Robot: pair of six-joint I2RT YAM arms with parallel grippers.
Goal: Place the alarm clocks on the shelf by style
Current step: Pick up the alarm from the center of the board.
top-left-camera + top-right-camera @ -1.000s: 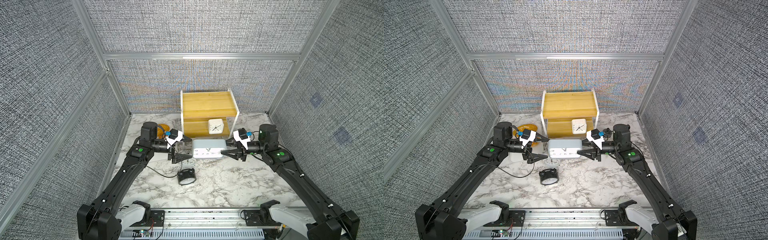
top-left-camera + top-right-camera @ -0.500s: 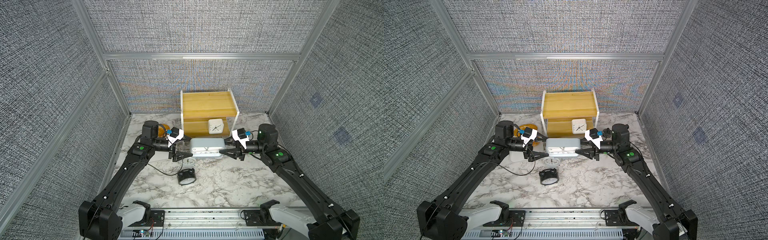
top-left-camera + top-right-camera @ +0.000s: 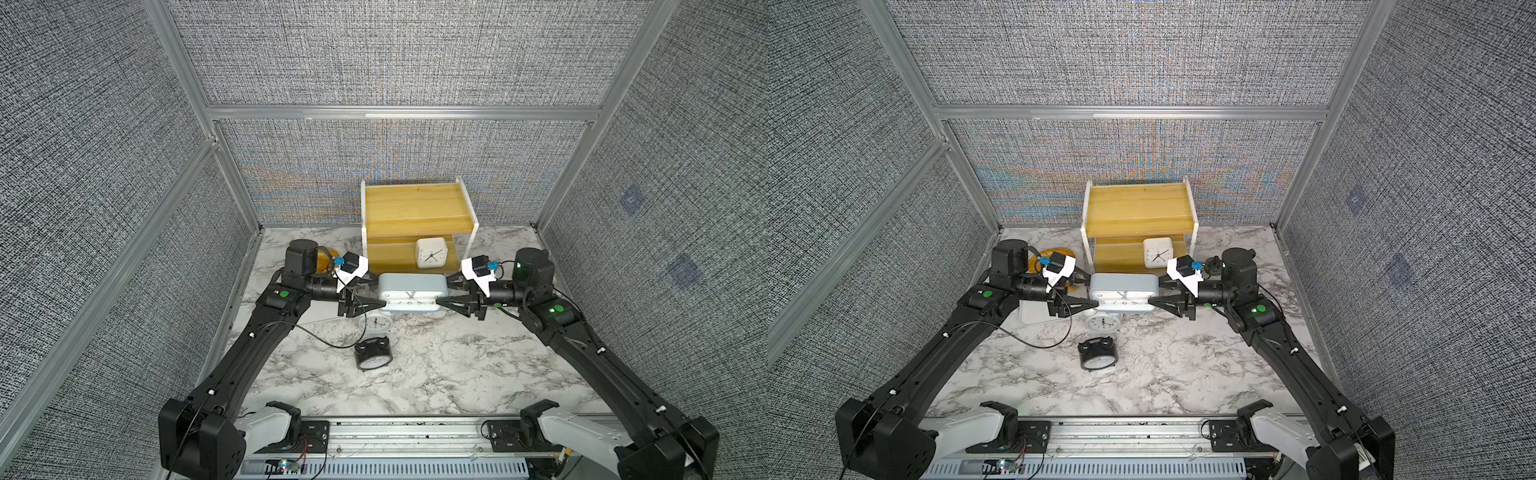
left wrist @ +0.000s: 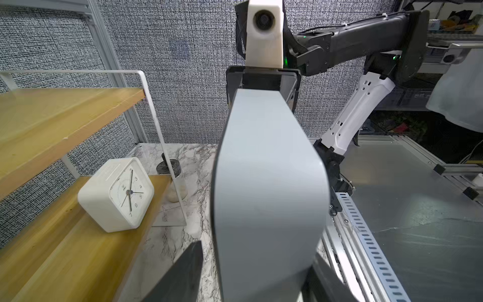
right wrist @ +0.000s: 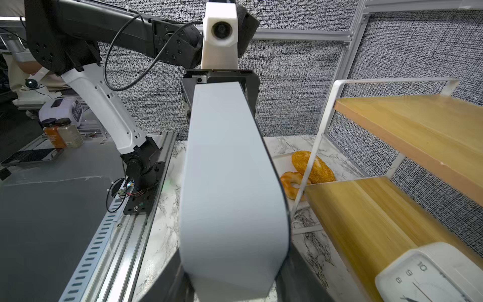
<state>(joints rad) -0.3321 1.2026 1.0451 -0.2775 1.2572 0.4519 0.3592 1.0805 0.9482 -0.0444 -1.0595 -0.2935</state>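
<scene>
Your left gripper (image 3: 377, 292), wide open a second ago, has narrowed its jaws round one end of the grey clock (image 3: 411, 291), with one finger (image 4: 183, 274) still just clear of it. Your right gripper (image 3: 445, 292) stays clamped on the other end. The clock hangs just in front of the shelf (image 3: 415, 208), slightly nearer than before.

The small white square clock (image 4: 117, 194) has black hour numerals on its dial: 2 to 7 can be read in the left wrist view, and 8, 9 and 10 in the right wrist view. The dials of the white round clock (image 3: 375, 323) and the black round clock (image 3: 372, 362) bear markings too small to read.
</scene>
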